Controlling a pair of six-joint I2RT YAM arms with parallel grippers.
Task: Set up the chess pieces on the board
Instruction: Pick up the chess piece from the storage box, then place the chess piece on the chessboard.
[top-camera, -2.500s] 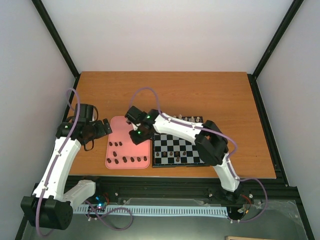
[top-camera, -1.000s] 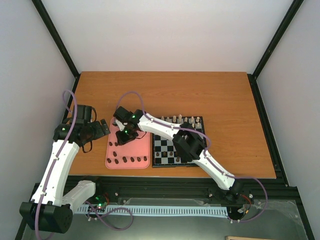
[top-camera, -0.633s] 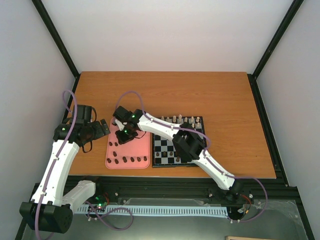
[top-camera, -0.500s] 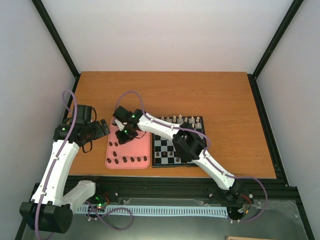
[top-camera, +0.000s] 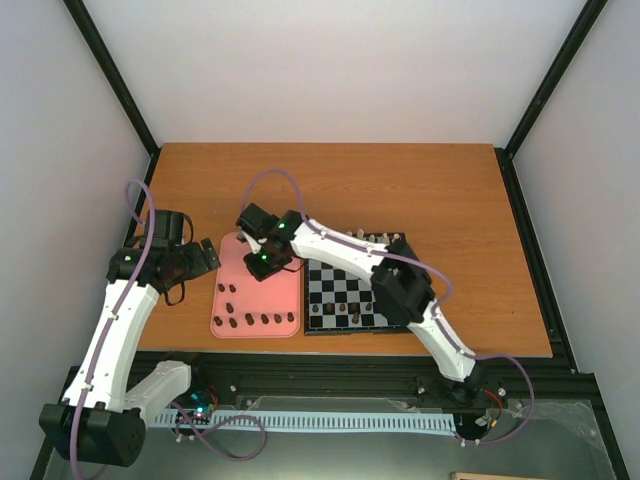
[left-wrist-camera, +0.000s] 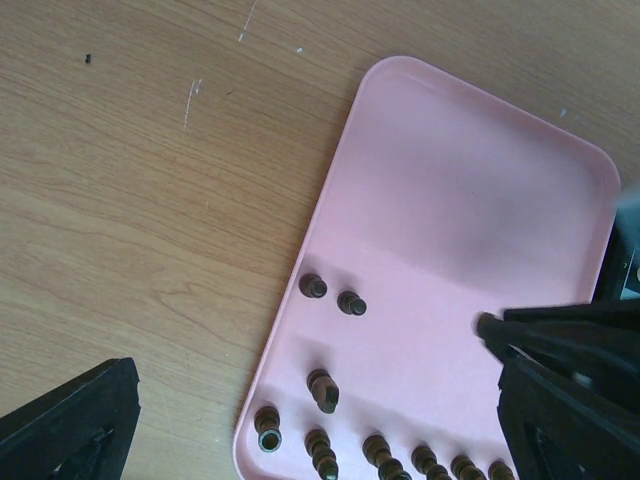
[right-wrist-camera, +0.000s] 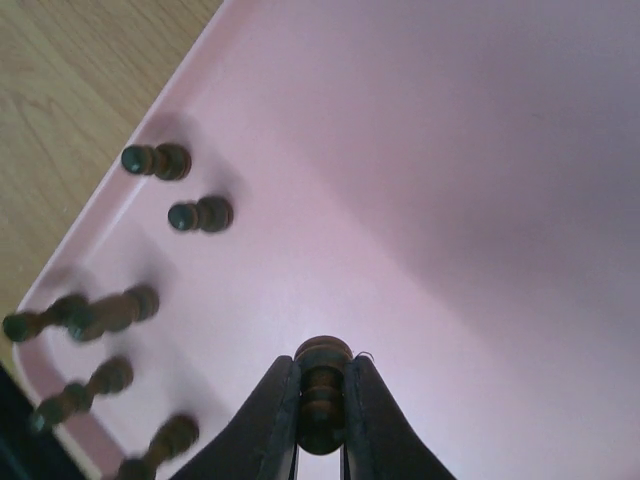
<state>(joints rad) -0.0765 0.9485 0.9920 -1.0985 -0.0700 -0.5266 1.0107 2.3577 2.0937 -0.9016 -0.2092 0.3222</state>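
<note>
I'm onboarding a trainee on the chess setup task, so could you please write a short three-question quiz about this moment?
1. True or false: the right gripper is shut on a small dark brown chess piece.
2. The held piece is above: A) the pink rounded rectangular plastic tray; B) a metal sink; C) a blue bowl.
3. Along which tray edge do most loose dark pieces lie?
Key: 1 true; 2 A; 3 the near edge, at the bottom in the top view.
</note>
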